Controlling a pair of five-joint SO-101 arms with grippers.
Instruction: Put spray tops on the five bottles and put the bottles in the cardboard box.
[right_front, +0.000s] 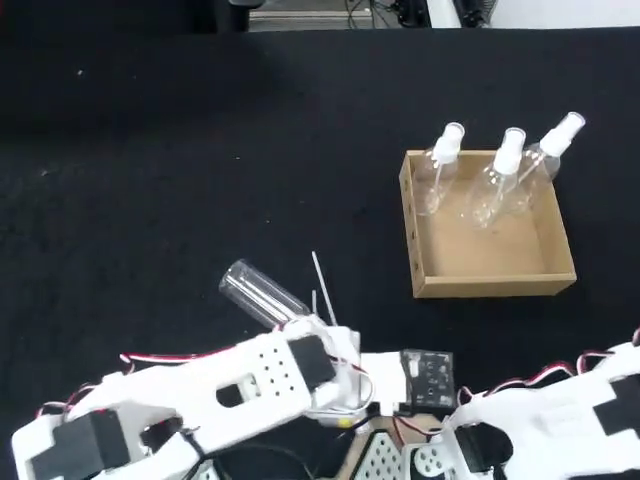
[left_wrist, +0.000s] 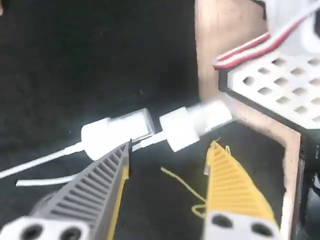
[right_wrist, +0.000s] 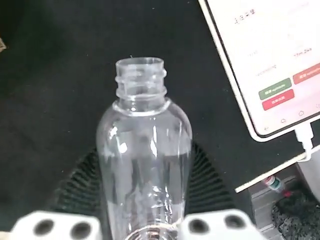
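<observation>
Two white spray tops (left_wrist: 117, 132) (left_wrist: 192, 125) lie end to end on the black cloth, their thin tubes (right_front: 320, 278) trailing off. My left gripper (left_wrist: 171, 147) hangs open just over them, one finger on each side. My right gripper (right_wrist: 147, 165) is shut on a clear uncapped bottle (right_wrist: 144, 145), neck pointing away from the wrist. Another clear uncapped bottle (right_front: 255, 290) lies on its side beside the left arm (right_front: 250, 385). The cardboard box (right_front: 415, 240) at the right holds three bottles with spray tops (right_front: 508, 170), leaning on its far wall.
A phone (right_wrist: 270, 60) with a lit screen lies on its cable close to the held bottle. A brown board (left_wrist: 225, 60) and a white perforated plate (left_wrist: 270, 85) with red and white wires are near the spray tops. The right arm (right_front: 560, 420) is at the near right.
</observation>
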